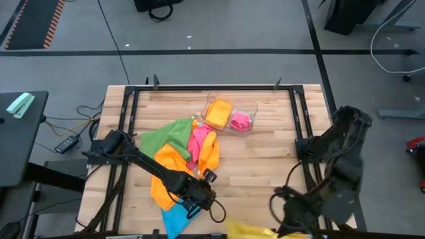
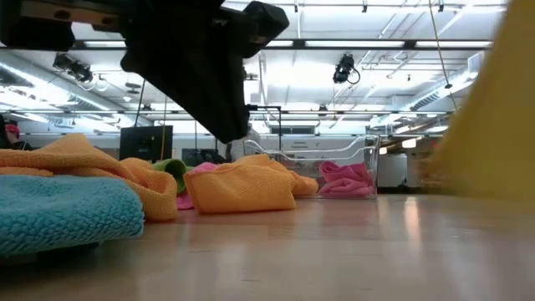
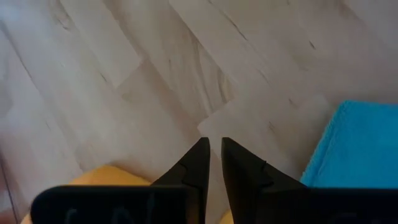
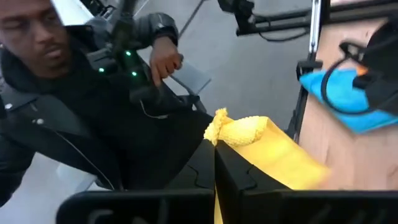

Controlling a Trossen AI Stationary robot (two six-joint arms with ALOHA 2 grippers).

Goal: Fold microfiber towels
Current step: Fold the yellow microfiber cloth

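Several microfiber towels lie heaped at the table's middle: green (image 1: 166,136), orange (image 1: 171,169) and pink (image 1: 197,141). A blue towel (image 1: 174,220) lies flat by the near edge. My left gripper (image 3: 213,144) hovers over bare wood between the orange and blue towels (image 3: 360,149). Its fingers are all but shut, with nothing between them. My right gripper (image 4: 214,146) is raised at the near right, shut on a yellow towel (image 4: 273,152). That towel also shows at the near edge (image 1: 252,231). My right gripper pinches a bunched-up part of the yellow towel (image 4: 239,129) between its two fingers. The bunch sticks out past the fingertips. The rest of the cloth hangs slack below the fingers, lifted off the table top.
A clear plastic tray (image 1: 252,106) at the far middle holds an orange cloth (image 1: 218,113) and a pink one (image 1: 240,121). Bare wood lies to the right of the heap. A person in a dark jacket (image 4: 74,112) sits beyond the table's near edge.
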